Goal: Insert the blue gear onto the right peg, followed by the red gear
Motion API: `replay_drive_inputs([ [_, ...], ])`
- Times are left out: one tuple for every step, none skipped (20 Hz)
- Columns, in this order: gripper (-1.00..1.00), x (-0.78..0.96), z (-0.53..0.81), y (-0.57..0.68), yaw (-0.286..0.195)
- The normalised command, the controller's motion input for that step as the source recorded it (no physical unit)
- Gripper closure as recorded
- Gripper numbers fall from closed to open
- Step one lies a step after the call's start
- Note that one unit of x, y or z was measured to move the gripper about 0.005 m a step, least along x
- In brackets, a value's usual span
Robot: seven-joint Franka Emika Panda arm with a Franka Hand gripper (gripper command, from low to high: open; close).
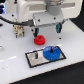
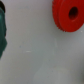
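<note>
The blue gear [image 1: 51, 52] lies flat on the right half of the black plate [image 1: 33, 61], where the right peg stands; the peg itself sticks up through the gear's centre. The other thin peg [image 1: 36, 56] stands bare on the plate's left half. Behind the plate, the red gear [image 1: 38, 40] rests on the white table. It also appears in the wrist view as the red gear [image 2: 69, 14], with its dark centre hole showing. My gripper [image 1: 46, 28] hangs open just above and behind the red gear, holding nothing. One dark finger [image 2: 3, 30] shows in the wrist view.
A small beige and dark fixture [image 1: 19, 31] stands at the exterior view's left, with a black cable [image 1: 6, 21] running in front of its upper part. The white arm body [image 1: 35, 10] fills the back of the scene. The table's front edge [image 1: 50, 80] runs close below the plate.
</note>
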Motion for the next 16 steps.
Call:
replay_drive_inputs([
  [-1.00, 0.02, 0.00, -0.08, 0.000],
  [-1.00, 0.02, 0.00, -0.24, 0.000],
  [-1.00, 0.05, 0.00, -0.38, 0.000],
  [-1.00, 0.07, 0.00, -0.46, 0.000],
  [-1.00, 0.04, -0.05, -0.51, 0.000],
  [-1.00, 0.00, -0.10, -0.48, 0.000],
  [-1.00, 0.00, -0.13, -0.46, 0.000],
  [-1.00, 0.00, -0.10, -0.35, 0.000],
  [-1.00, 0.00, -0.06, -0.19, 0.000],
  [-1.00, -0.06, -0.05, -0.15, 0.000],
  [-1.00, -0.10, -0.24, 0.11, 0.000],
  [-1.00, -0.12, -0.21, -0.02, 0.000],
  [-1.00, -0.11, -0.23, -0.02, 0.000],
  [-1.00, -0.13, -0.23, -0.01, 0.000],
  [-1.00, -0.14, -0.27, 0.01, 0.000],
  [-1.00, -0.06, -0.28, 0.01, 0.000],
])
